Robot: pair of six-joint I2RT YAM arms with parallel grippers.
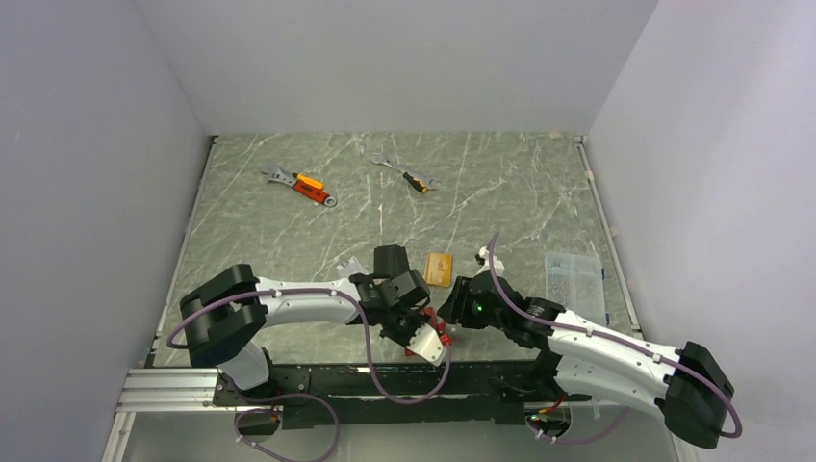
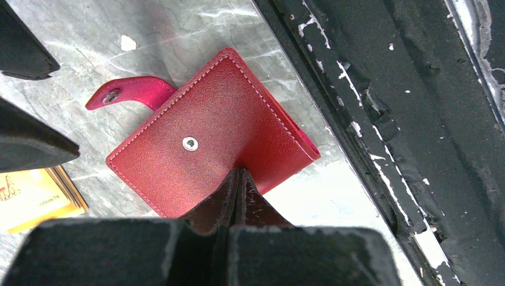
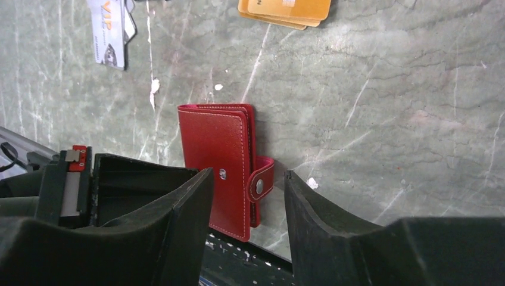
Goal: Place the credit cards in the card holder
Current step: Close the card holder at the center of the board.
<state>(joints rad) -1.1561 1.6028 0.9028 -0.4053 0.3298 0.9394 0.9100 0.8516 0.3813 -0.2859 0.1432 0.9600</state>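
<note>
The red card holder [image 2: 208, 137] lies folded shut on the marble table, right at the near edge, with its snap tab [image 2: 128, 92] unfastened. My left gripper [image 2: 241, 174] is shut, and its joined tips rest on the holder's cover with nothing between them. My right gripper [image 3: 249, 177] is open and hovers low over the holder [image 3: 217, 167], with the tab [image 3: 262, 182] lying between its fingers. Orange-gold credit cards [image 3: 286, 9] lie stacked just beyond the holder. A silver-grey card [image 3: 110, 30] lies to one side of them. No card is in either gripper.
A black metal rail [image 2: 381, 119] runs along the table's near edge, right beside the holder. An orange-red-handled wrench and other tools lie at the far side. A clear plastic box [image 1: 573, 279] sits at the right, and white walls close in the table.
</note>
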